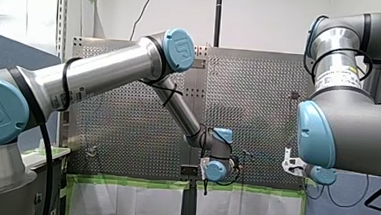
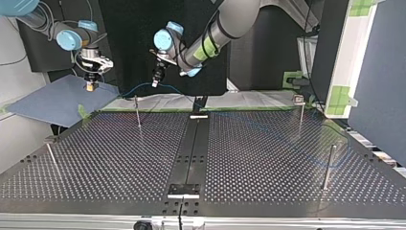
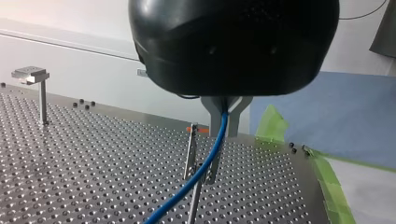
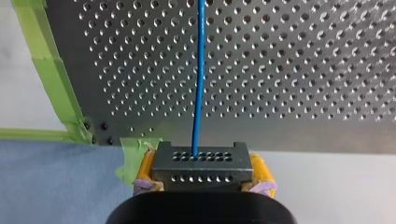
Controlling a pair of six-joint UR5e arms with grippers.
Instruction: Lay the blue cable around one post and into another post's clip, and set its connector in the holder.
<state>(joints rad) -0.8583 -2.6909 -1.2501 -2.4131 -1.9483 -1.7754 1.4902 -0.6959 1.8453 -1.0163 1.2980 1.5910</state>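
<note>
Over table (image 2: 268, 158), my left arm (image 1: 105, 72) bent.

Quick head count, nothing fancy:

Going off the black centre rail (image 2: 191, 148) in the top view, there are four posts. Two are on its left side, the far-left post (image 2: 138, 111) and near-left post (image 2: 52, 160), and two are on its right, the far-right post (image 2: 300, 112) and near-right post (image 2: 328, 167). Just one blue cable (image 4: 199, 79) and one connector (image 4: 201, 167). Two grippers, my left gripper (image 2: 155, 82) and my right gripper (image 2: 90, 86), both past the rail's far end. One blue mat (image 2: 52, 100) out there too.
</note>
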